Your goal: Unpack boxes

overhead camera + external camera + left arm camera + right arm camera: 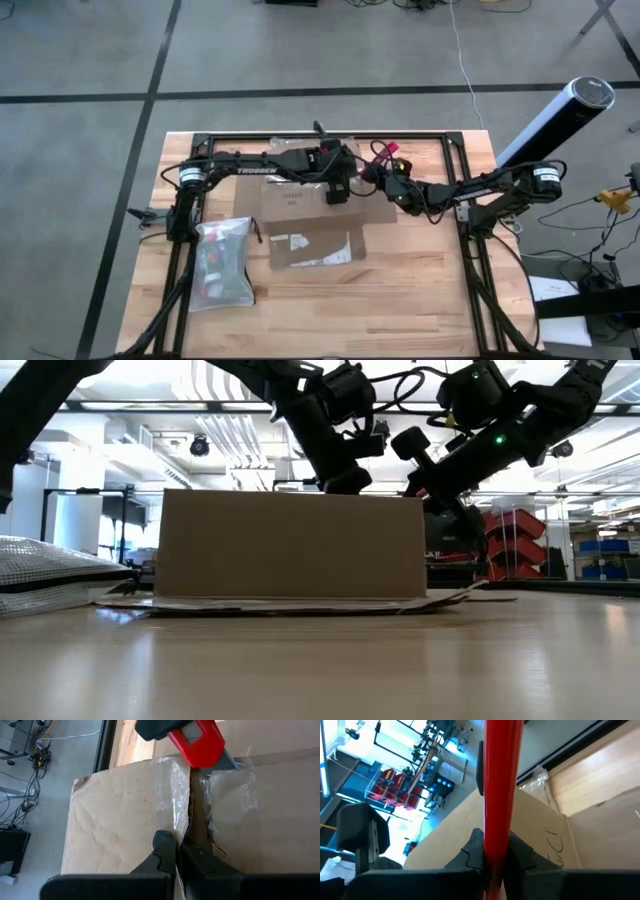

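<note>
While my right gripper (495,857) clamps the small red utility knife (197,742) over the seam, my left gripper (177,847) sits shut on that taped seam of the brown corrugated cardboard box (305,215), directly below both. Step, I judge: slitting tape. Next: a steady draw along the seam. Count: one box, one knife, one translucent grey-white zip pouch (222,262).

Cardboard box (305,215): brown w/ white label (290,240), clear tape. Utility knife (200,742): red. Zip pouch (222,262): translucent grey-white. Arms black; table (420,290) light wood.
</note>
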